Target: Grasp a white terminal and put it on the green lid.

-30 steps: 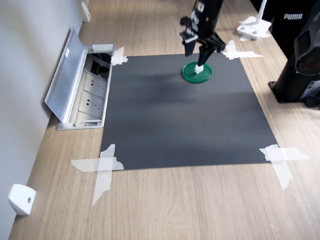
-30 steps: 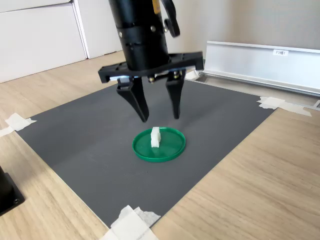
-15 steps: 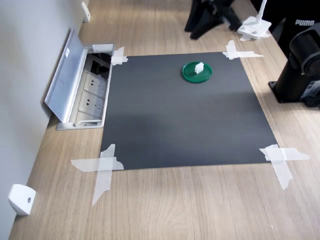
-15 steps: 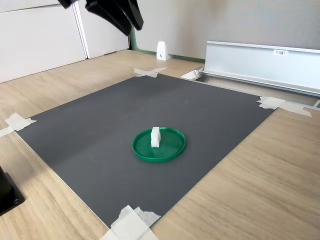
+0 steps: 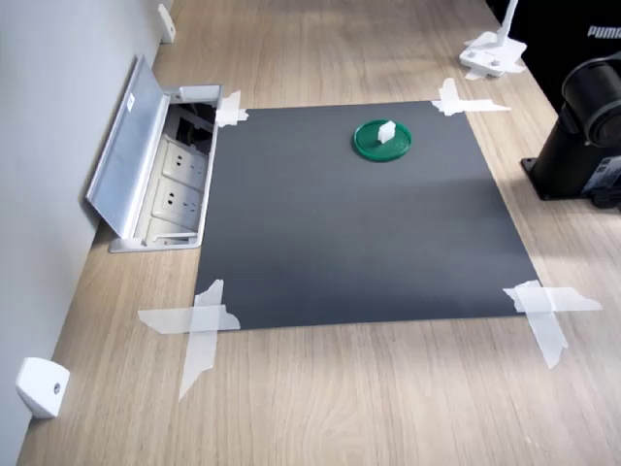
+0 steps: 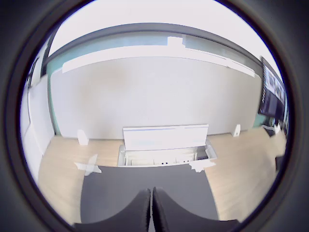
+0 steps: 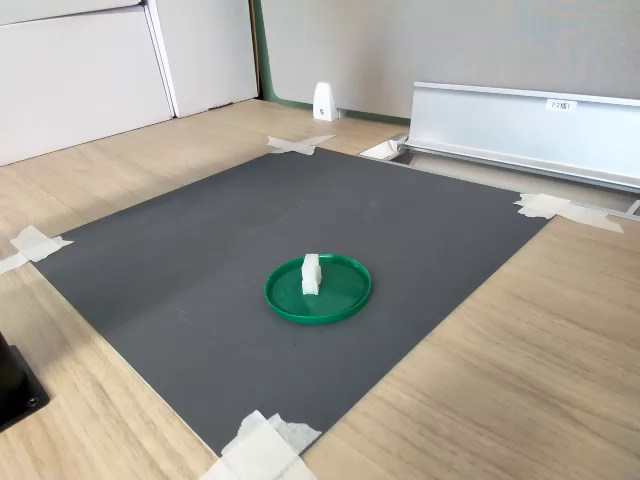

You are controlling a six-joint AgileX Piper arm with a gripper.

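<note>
The small white terminal (image 5: 386, 128) stands upright on the green lid (image 5: 369, 146), which lies near the far edge of the dark mat (image 5: 359, 223) in the first exterior view. In the second exterior view the terminal (image 7: 311, 275) sits a little off the middle of the lid (image 7: 340, 295). My gripper (image 6: 152, 212) shows only in the wrist view, its two dark fingers pressed together with nothing between them, high above the mat (image 6: 145, 179) and facing the wall. Neither terminal nor lid appears in the wrist view.
An open floor socket box (image 5: 165, 184) with a raised metal flap borders the mat on the first exterior view's left. The arm's black base (image 5: 582, 136) stands on the first exterior view's right. White tape (image 5: 199, 325) holds the mat's corners. A white wedge (image 5: 41, 386) lies by the wall.
The gripper, open just above the lid with the terminal below it a second ago, rose and left both exterior views. The terminal stays on the lid.
</note>
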